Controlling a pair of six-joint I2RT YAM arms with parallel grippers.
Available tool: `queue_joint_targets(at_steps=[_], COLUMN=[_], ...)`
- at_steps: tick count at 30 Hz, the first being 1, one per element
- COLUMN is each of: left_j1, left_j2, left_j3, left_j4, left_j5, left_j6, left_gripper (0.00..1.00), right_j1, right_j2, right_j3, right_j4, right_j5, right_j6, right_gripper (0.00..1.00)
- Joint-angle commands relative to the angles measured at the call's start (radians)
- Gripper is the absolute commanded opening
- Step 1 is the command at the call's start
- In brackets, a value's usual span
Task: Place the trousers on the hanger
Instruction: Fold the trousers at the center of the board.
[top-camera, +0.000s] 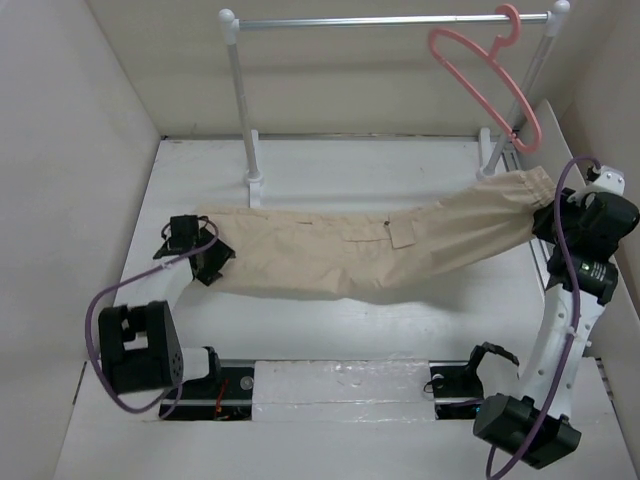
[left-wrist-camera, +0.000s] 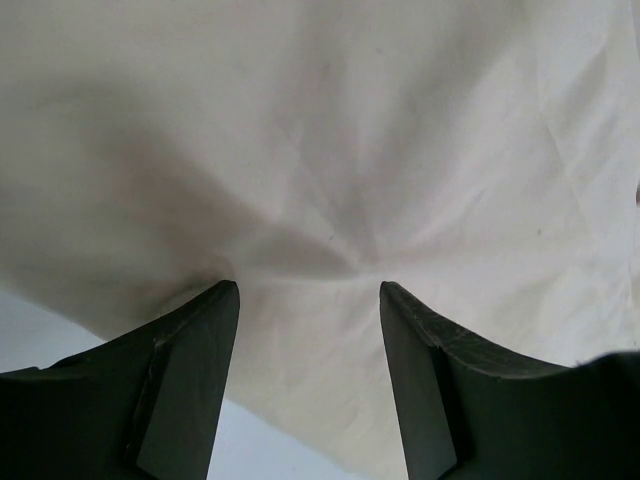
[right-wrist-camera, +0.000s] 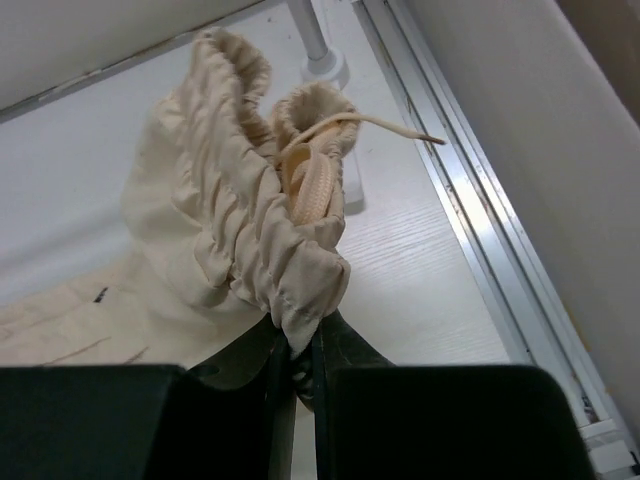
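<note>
The beige trousers (top-camera: 340, 255) lie stretched across the table from left to right, with the patch pocket (top-camera: 402, 236) facing up. My right gripper (top-camera: 548, 215) is shut on the gathered elastic waistband (right-wrist-camera: 290, 270) and holds that end raised at the right side, the drawstring (right-wrist-camera: 390, 125) sticking out. My left gripper (top-camera: 212, 258) is at the leg ends on the left. Its jaws stand wide open, with cloth (left-wrist-camera: 320, 150) lying across and beyond the fingertips (left-wrist-camera: 222, 300). The pink hanger (top-camera: 487, 85) hangs tilted by its hook from the rail, above the right gripper.
The clothes rail (top-camera: 390, 20) with white posts stands at the back; one post's foot (right-wrist-camera: 325, 65) is just beyond the waistband. An aluminium track (right-wrist-camera: 470, 220) runs along the right wall. White walls enclose the table on three sides.
</note>
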Motion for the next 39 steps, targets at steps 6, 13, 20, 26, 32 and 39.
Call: queue_joint_targets(at_steps=[6, 13, 20, 26, 32, 39], left_j1=[0.011, -0.04, -0.062, -0.051, -0.051, -0.042], left_j2=[-0.244, -0.331, -0.318, -0.287, -0.282, -0.294], left_j3=[-0.069, 0.298, 0.629, 0.802, 0.81, 0.659], left_j4=[-0.124, -0.237, -0.331, -0.363, -0.386, -0.345], left_j5=[0.028, 0.088, 0.006, -0.087, -0.255, -0.271], left_j6=[0.04, 0.091, 0.138, 0.183, 0.206, 0.244], left_gripper=[0.73, 0.77, 0.76, 0.77, 0.79, 0.82], right_j1=[0.151, 0.694, 1.374, 1.543, 1.672, 1.662], right_j2=[0.021, 0.085, 0.438, 0.837, 1.22, 1.062], right_j3=[0.262, 0.334, 0.573, 0.915, 1.026, 0.933], right_j4=[-0.124, -0.043, 0.029, 0.029, 0.173, 0.092], right_j5=[-0.078, 0.134, 0.518, 0.506, 0.292, 0.256], right_j6=[-0.14, 0.027, 0.107, 0.098, 0.139, 0.098], right_gripper=[0.05, 0.06, 0.07, 0.07, 0.59, 1.0])
